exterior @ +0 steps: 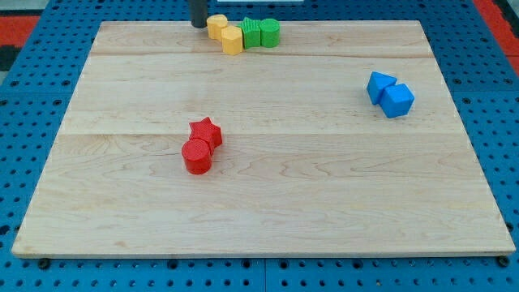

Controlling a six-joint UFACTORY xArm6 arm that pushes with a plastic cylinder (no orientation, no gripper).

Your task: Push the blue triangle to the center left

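Blue blocks: two touching at the board's 3 o'clock side, a blue triangle point(379, 86) with a blue cube point(398, 100) at its 4 o'clock. My tip point(198, 24) sits at 12 o'clock, beside two yellow blocks point(225, 32); green blocks point(261, 32) touch those. Red star point(206, 130) and red cylinder point(196, 156) touch near centre. No gripper: bare rod, holding nothing.

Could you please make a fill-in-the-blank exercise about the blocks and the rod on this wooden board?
1. My tip stands just left of the ____ blocks.
2. The red star block touches the red ____ block.
3. The two blue blocks lie at the view's ____ side.
4. The green blocks lie at the view's ____ edge.

Missing words: yellow; round; right; top
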